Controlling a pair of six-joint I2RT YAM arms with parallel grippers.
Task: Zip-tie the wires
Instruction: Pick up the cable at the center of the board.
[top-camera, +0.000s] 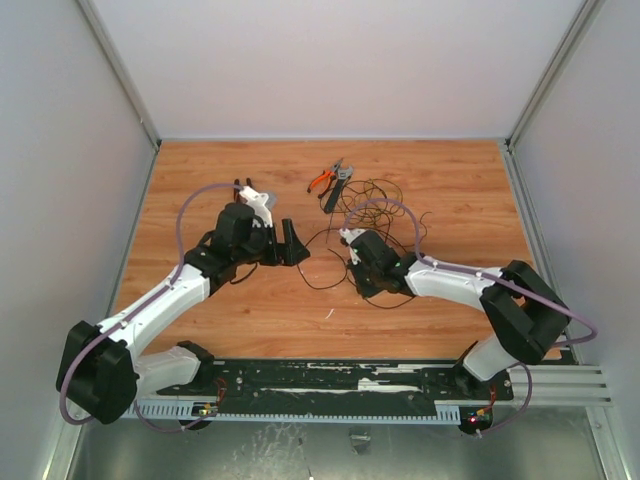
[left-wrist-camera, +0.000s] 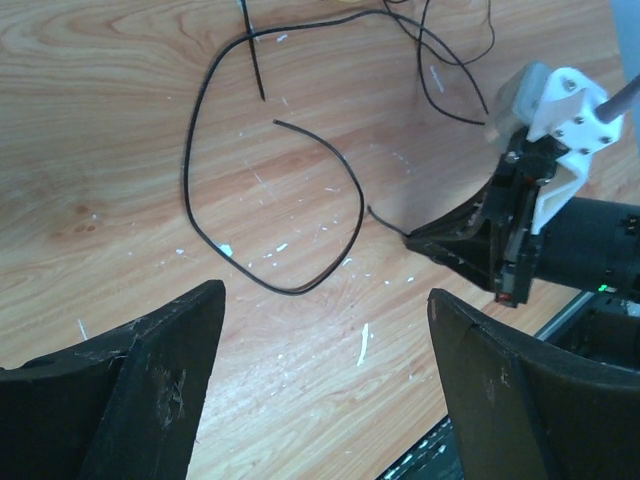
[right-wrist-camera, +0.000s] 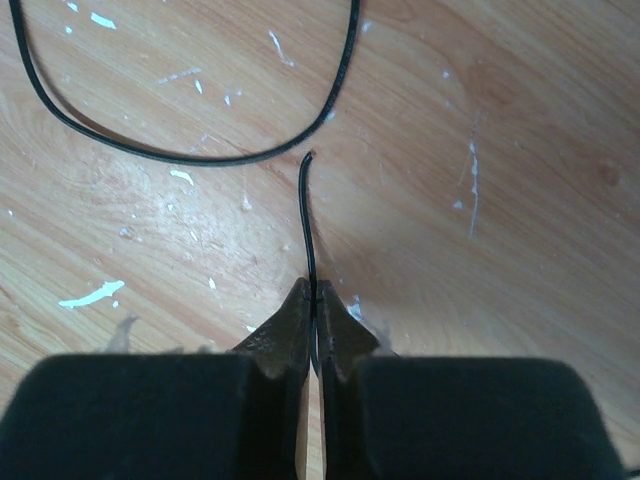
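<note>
**A:** Which step was in hand?

**B:** Gathering, by my reading. The right gripper (right-wrist-camera: 315, 303) was clenched on one strand of the wires (right-wrist-camera: 306, 220). The strand ran up out of the pinched tips, and its short free end poked just past them. Another strand curved across the table (right-wrist-camera: 520, 300) a little beyond that end, apart from it.

**A:** And the left?

**B:** The left gripper (left-wrist-camera: 325, 295) was released, its fingers (left-wrist-camera: 160, 370) spread wide above the wood and holding nothing. A big loose loop of the wires lay ahead of its tips and untouched, with the right gripper's nose off to one side of them.

**A:** Where was the zip tie?

**B:** From above, what I took for the zip tie (top-camera: 331, 197) lay flat beside the pliers (top-camera: 322, 180), well apart from both pairs of fingers. No finger was near it, so I judged the tying not yet begun. Most of the tangle sprawled around and beyond the right gripper.

**A:** What did the next move call for?

**B:** A firm pinch from the right, since so thin a strand could slip out. The open left fingers would then need to close on the loop ahead of them and draw it toward the held strand, making a bundle. Only after that would the strip be worth fetching.
</note>
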